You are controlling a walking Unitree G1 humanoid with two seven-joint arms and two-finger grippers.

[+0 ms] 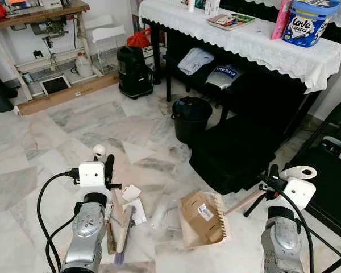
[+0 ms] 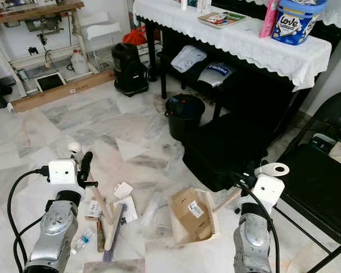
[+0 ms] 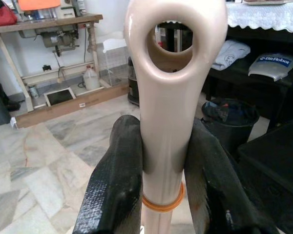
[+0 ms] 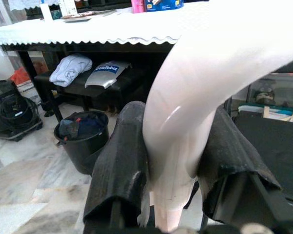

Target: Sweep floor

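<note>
Your dustpan sits on the floor before the bin, a carton in it. The litter beside it is unswept. The left pincer clamps the broom, the right pincer the dustpan's handle.

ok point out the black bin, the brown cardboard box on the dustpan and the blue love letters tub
black round bin (image 1: 191, 118), left eye view, front wall
brown cardboard box (image 1: 200, 216), left eye view, top face
blue plastic tub (image 1: 306, 23), left eye view, label side

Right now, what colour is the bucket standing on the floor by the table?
Black. The bucket shows best in the left eye view.
</note>
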